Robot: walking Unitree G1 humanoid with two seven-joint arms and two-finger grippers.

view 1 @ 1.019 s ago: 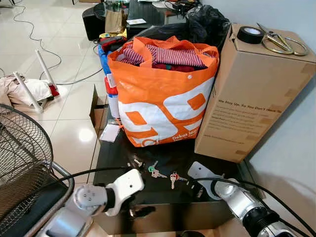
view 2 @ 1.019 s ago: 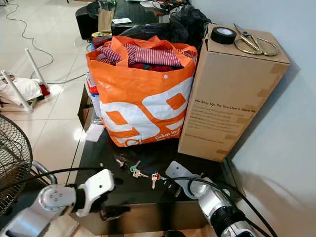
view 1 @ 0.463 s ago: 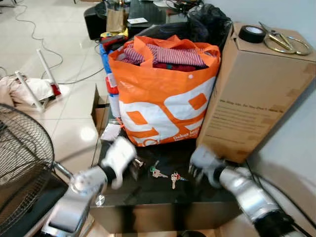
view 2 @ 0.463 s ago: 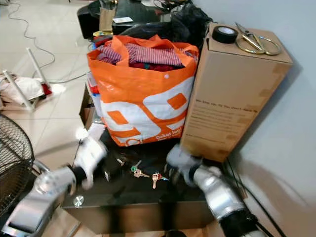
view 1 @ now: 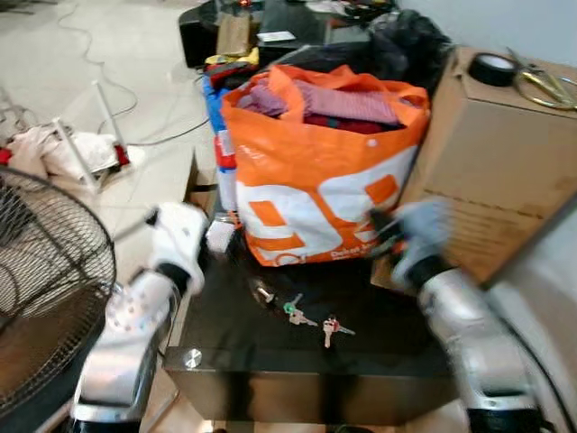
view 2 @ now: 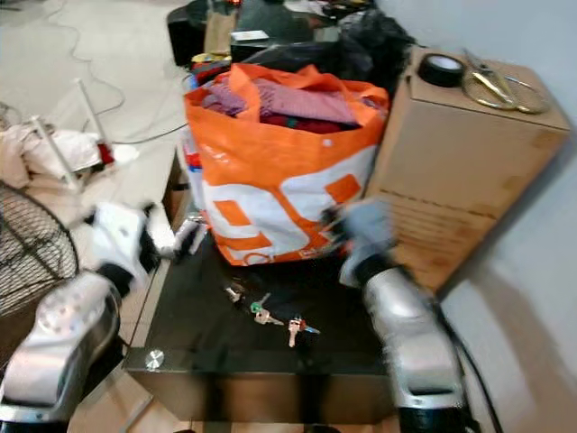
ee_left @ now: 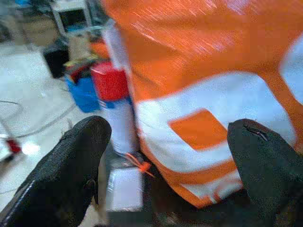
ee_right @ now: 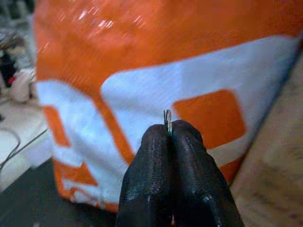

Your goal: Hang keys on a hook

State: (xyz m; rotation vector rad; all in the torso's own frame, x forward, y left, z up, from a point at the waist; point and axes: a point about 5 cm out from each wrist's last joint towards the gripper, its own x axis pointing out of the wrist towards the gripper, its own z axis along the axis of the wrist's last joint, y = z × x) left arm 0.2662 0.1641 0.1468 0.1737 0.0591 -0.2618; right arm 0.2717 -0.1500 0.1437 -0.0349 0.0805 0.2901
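Both arms are rising off the table (view 1: pixel 225 338), left gripper (ee_left: pixel 165 156) spread wide, right gripper (ee_right: pixel 170 137) pinching a thin wire loop, while the keys (view 1: pixel 302 316) are lying loose below, so that slim loop risks slipping out.

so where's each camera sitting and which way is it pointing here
Left eye view: on the head, looking forward and down at the orange bag, keys on the black table, cardboard box; both silver arms show, blurred.
Right eye view: same head, same scene, shifted sideways.
Left wrist view: along the left gripper, fingers apart, facing the bag's lower corner.
Right wrist view: along the right gripper, fingers pressed together on a thin metal loop, facing the bag.
All four share the orange bag.
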